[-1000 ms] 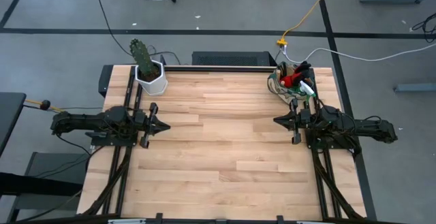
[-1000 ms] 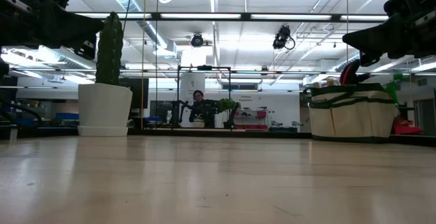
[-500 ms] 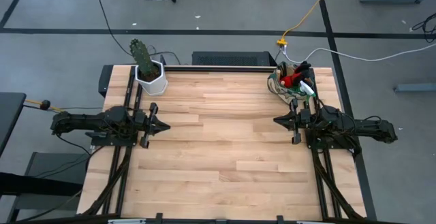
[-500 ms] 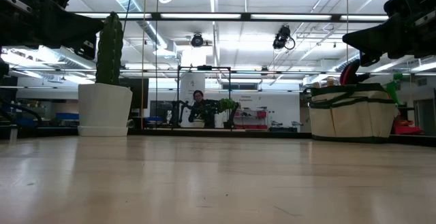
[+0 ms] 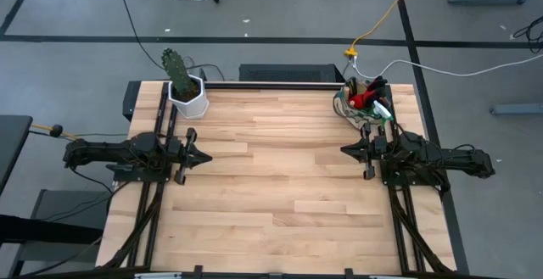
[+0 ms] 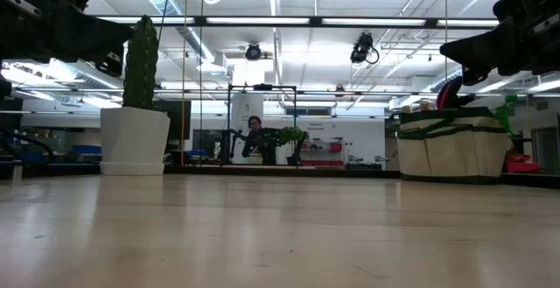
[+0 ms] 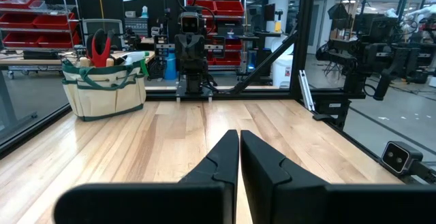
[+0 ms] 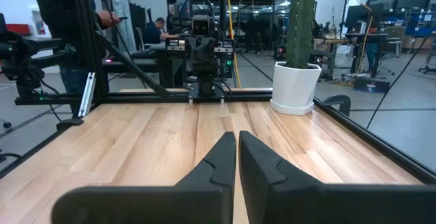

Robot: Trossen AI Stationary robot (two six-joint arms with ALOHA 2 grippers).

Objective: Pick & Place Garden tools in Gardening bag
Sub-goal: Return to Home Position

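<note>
The left gripper point(image 5: 202, 155) waits at the tabletop's point(image 5: 280, 177) left edge, jaws closed together on nothing. Behind it, at the far left corner, stands the pot point(image 5: 187, 98) with its cactus point(image 5: 176, 67). The bag point(image 5: 360, 105) sits at the far right corner, with the tools point(image 5: 366, 99) sticking out of its top. Just in front of it, the right gripper point(image 5: 346, 150) hangs with jaws closed and empty.

No text, label or number can be read anywhere.
</note>
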